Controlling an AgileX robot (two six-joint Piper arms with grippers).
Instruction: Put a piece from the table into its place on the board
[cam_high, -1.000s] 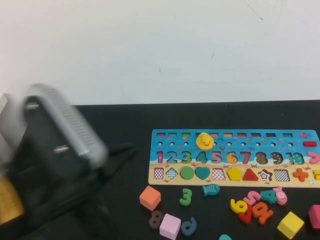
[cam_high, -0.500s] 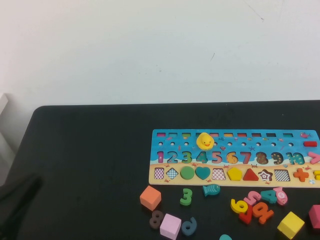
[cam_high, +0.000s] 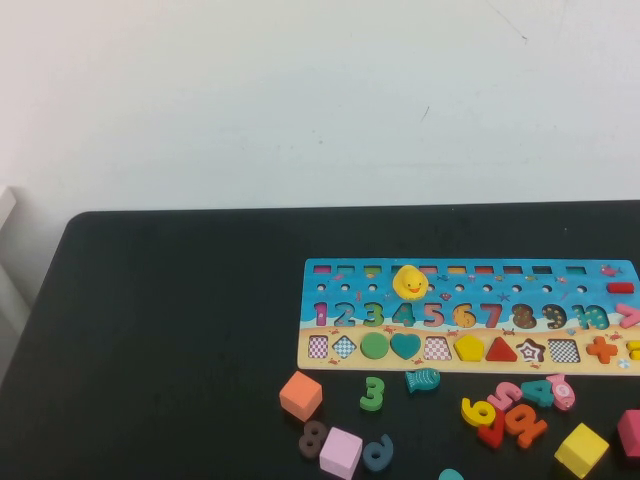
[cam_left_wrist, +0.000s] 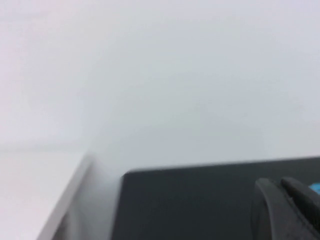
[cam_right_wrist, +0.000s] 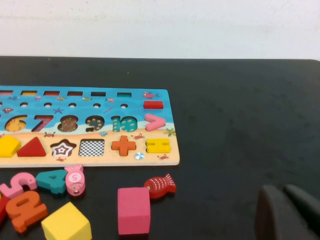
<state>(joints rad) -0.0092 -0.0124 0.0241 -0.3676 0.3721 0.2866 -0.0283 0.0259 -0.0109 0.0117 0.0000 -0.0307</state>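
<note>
The board (cam_high: 470, 315) lies on the table (cam_high: 180, 330), toward three o'clock of its middle. In the board's near strip the pentagon (cam_high: 468, 347) sits in its recess, a triangle (cam_high: 500, 349) at its three o'clock, the star cut-out (cam_high: 530, 351) beyond that. A duck (cam_high: 409, 282) stands on the board's far part, at eleven o'clock of the pentagon. Loose numbers (cam_high: 505, 412) and cubes (cam_high: 300, 395) lie on the table at six o'clock of the board. The left gripper (cam_left_wrist: 287, 210) and right gripper (cam_right_wrist: 287, 212) show only in their wrist views, off the board.

Yellow pentagon (cam_high: 468, 347) seated in board (cam_high: 470, 315), tan strip
</note>
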